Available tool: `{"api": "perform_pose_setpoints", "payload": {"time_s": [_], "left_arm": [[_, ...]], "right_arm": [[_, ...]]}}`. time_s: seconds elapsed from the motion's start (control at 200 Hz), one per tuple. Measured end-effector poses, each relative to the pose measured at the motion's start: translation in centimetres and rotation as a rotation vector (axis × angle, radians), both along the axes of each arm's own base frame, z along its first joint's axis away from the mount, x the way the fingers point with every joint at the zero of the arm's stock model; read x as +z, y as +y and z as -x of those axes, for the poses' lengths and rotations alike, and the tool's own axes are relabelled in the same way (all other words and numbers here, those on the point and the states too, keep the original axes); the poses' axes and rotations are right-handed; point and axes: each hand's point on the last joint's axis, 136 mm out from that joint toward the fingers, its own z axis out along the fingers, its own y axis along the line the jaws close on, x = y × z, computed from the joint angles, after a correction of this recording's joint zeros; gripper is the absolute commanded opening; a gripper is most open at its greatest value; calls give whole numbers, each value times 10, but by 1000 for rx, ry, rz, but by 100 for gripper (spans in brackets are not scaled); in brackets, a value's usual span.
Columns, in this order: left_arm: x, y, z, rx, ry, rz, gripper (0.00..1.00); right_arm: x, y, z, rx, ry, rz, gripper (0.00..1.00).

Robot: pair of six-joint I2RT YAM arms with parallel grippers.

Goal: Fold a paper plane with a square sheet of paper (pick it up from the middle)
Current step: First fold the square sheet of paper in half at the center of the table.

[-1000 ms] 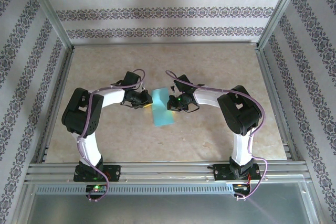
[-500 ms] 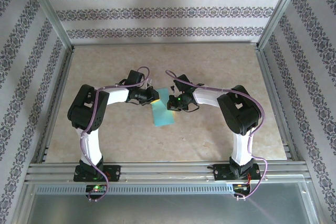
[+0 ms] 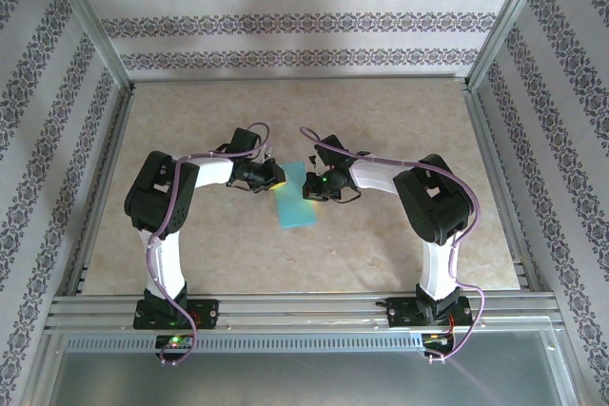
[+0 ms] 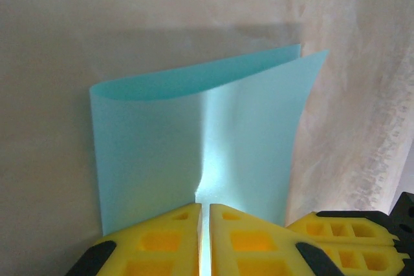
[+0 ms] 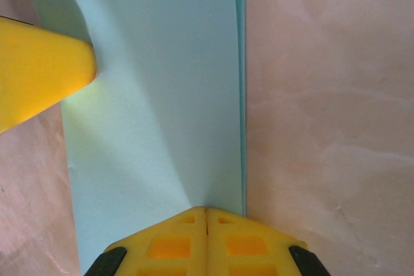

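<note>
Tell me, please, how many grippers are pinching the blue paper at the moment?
1. The left gripper is slightly open at the blue paper's left edge; the right gripper is shut on its right edge, both near its far end.

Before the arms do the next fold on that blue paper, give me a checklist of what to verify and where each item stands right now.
1. Left gripper shut on the paper: not ok, it is slightly open.
2. Right gripper shut on the paper: ok.
3. Grippers clear of each other: ok, paper shows between them.
4. Edges of the two layers matched: not ok, one layer peeks a little past the other.
5. Fold pressed flat: not ok, it is a rounded loop in the left wrist view.
6. Paper resting on the table: ok.
</note>
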Motion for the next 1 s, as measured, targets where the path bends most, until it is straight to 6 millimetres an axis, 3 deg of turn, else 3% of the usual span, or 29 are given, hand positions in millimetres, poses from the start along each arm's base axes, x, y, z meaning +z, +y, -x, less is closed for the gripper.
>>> {"api": "perform_pose_setpoints", "payload": {"time_s": [0.26, 0.37, 0.54, 0.615, 0.735, 0.999], "left_arm": [[1, 32, -12, 70, -2, -38, 13], [11, 43, -18, 96, -33, -55, 13], [49, 16, -17, 41, -127, -30, 12], [56, 3, -16, 27, -144, -11, 12], [47, 0, -18, 37, -116, -8, 12], [7, 9, -23, 79, -45, -81, 12]], "right_arm": [[0, 0, 0, 0, -1, 0, 5], [0, 0, 0, 0, -1, 0, 5], [0, 0, 0, 0, -1, 0, 5], [-1, 0, 0, 0, 0, 1, 5], [-1, 0, 0, 0, 0, 0, 5], [0, 0, 0, 0, 0, 0, 5]]}}
